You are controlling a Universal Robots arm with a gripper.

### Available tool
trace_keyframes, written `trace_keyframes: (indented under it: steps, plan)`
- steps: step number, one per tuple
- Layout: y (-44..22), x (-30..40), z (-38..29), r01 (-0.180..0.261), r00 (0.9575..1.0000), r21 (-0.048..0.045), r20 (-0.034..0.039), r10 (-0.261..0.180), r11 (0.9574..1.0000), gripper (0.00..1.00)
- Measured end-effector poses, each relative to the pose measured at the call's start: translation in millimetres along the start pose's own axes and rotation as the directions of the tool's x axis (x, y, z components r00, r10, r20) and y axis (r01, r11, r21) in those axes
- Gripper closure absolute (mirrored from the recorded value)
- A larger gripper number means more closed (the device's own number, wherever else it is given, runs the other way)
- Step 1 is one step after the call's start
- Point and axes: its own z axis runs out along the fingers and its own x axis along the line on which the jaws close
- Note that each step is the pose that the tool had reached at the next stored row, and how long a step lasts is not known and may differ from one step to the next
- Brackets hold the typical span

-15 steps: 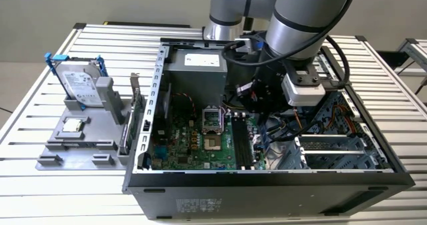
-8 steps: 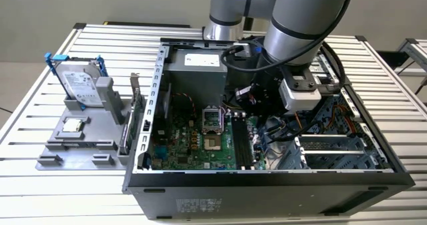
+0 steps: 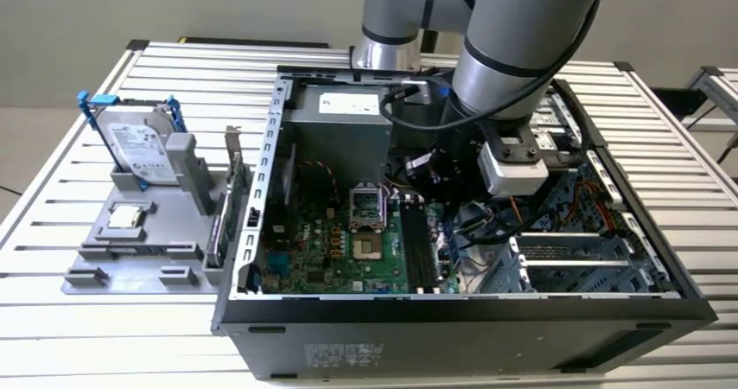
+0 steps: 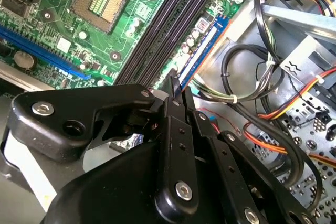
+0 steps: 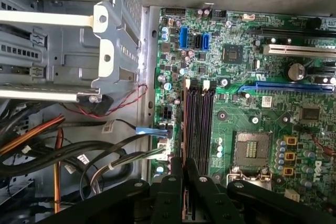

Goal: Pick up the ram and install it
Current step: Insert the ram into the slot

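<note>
Hanging inside the open computer case, the gripper is seen in both wrist views with its fingers drawn close together, the thin ram pinched between them. The ram is held on edge as a narrow blue strip. It is lined up along the outer side of the black memory slots, parallel to them and just beside them; whether it is seated cannot be told. The processor socket is found on the opposite side of the memory slots, on the green motherboard. Bundled black, orange and yellow cables are seen on the ram's side of the memory slots. A grey tray carrying a hard drive is set well apart from the memory slots, outside the case.
</note>
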Motion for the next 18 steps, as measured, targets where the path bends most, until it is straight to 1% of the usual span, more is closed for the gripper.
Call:
trace_keyframes:
  steps: [4,9,12,18]
  plan:
    - [-1.4,0.1,4.2,0.0,1.0,0.0013,-0.0001,0.0,1.0,1.0]
    - [-2.4,0.2,9.7,0.0,1.0,0.0061,-0.0002,0.0,1.0,1.0]
    - [-3.9,0.3,13.0,0.0,1.0,0.0074,-0.0002,0.0,1.0,1.0]
    - [-7.0,0.5,22.4,0.0,1.0,0.0084,-0.0003,0.0,1.0,1.0]
